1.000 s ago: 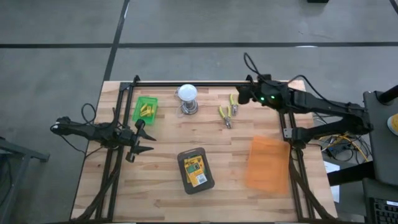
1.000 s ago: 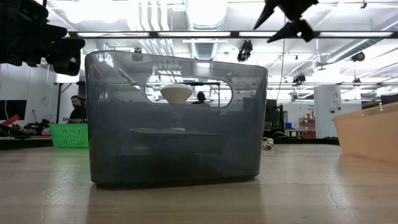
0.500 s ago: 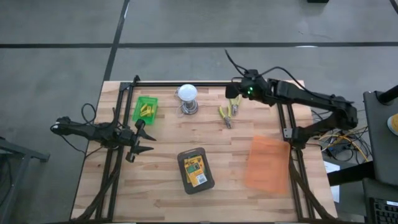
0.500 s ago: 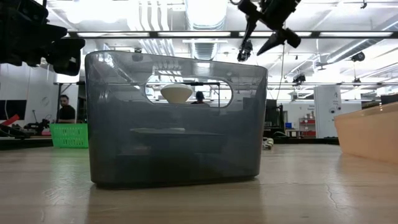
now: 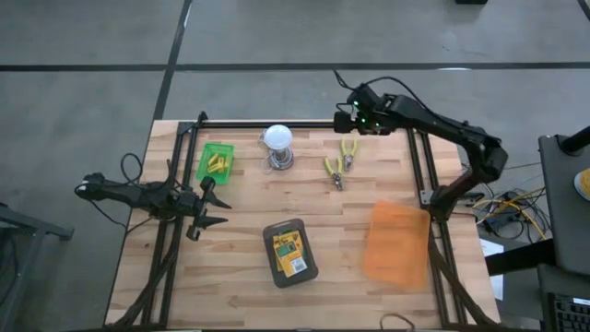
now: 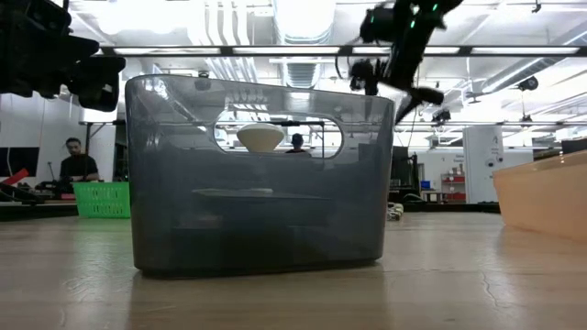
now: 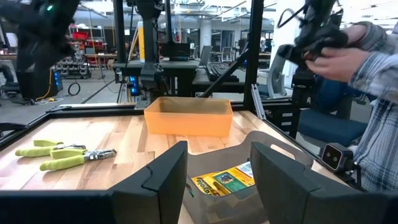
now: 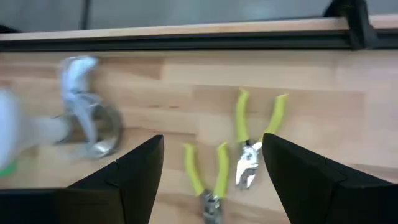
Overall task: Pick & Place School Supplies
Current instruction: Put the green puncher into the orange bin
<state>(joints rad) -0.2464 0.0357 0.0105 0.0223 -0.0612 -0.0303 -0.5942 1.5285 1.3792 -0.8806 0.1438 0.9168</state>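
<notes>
Wooden worktop (image 5: 240,295) with bins and tools

On it sit a small green basket (image 5: 215,161), a white bulb on a metal base (image 5: 277,146), two yellow-handled pliers (image 5: 339,163), an orange bin (image 5: 397,242), and a grey bin (image 5: 290,252) holding crayon boxes (image 5: 289,253).

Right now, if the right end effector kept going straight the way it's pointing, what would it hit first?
Probably the pliers: the open right end effector points down at two yellow-handled pairs lying between its fingers in the wrist view. The bulb sits off to one side. Depth is hard to judge.
</notes>
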